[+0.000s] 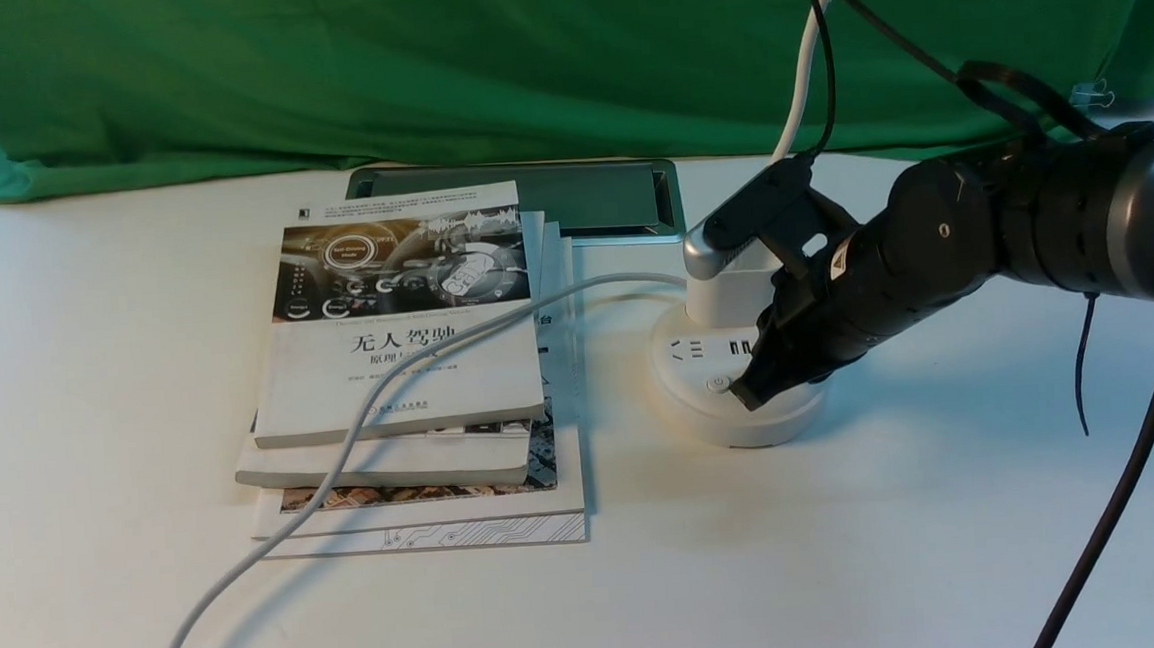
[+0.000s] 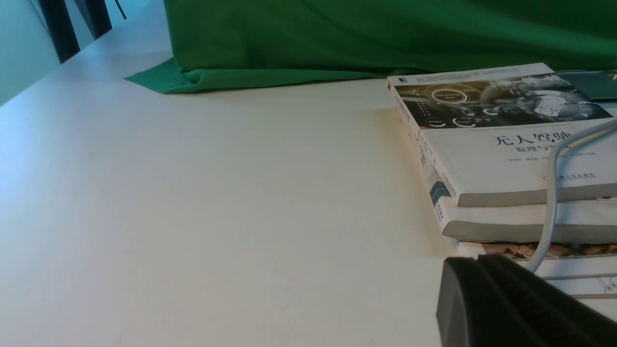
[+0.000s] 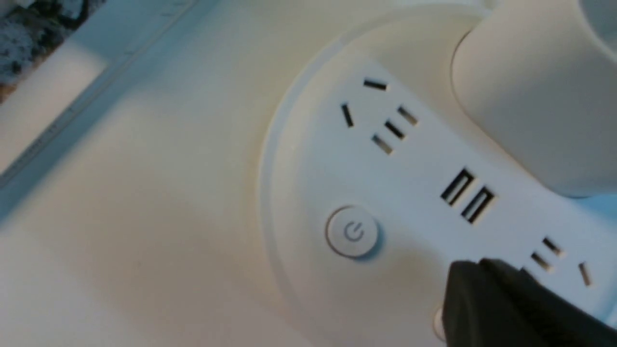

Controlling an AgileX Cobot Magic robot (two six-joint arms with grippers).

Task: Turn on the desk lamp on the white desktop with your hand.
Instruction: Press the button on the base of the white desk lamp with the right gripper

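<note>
While you had the right gripper [image 1: 744, 391] down on the lamp [image 1: 703, 418] base, its jaws looked clenched with nothing between them. The tip sat at about 3 o'clock of the power button [image 3: 353, 232], just beside it and not on it. In the right wrist view it half covered a second button [image 3: 436, 322]; whether it was touching, I could not tell.

The lamp stood on the desktop [image 1: 851, 548] at 3 o'clock of the books [image 1: 410, 374]. Its head was cut off at 12 o'clock of the front view, so I could not tell if it was lit.

Risks, as I judged them:
- You could have pressed the wrong button, as the tip was off the power symbol.
- The tip could have skidded on smooth plastic toward the USB slots [image 3: 467, 195].
- A slanted push could have slid the base.
- The arm's black wire [image 1: 826, 58] crossed the gooseneck [image 1: 795, 80]; a pull-back might have tugged it.

Counts:
- 1 lamp
- 2 buttons
- 2 USB slots
- 2 socket groups
- books: 3 at least, maybe 4
- 1 white cord [image 1: 345, 458] over the books, running toward 7 o'clock
- 1 green cloth [image 1: 421, 63] at 12 o'clock
- 1 grey hatch [image 1: 579, 199]
- 2 grippers

The left gripper [image 2: 506, 303] showed only one finger, and I could not tell whether it was released or clenched.
</note>
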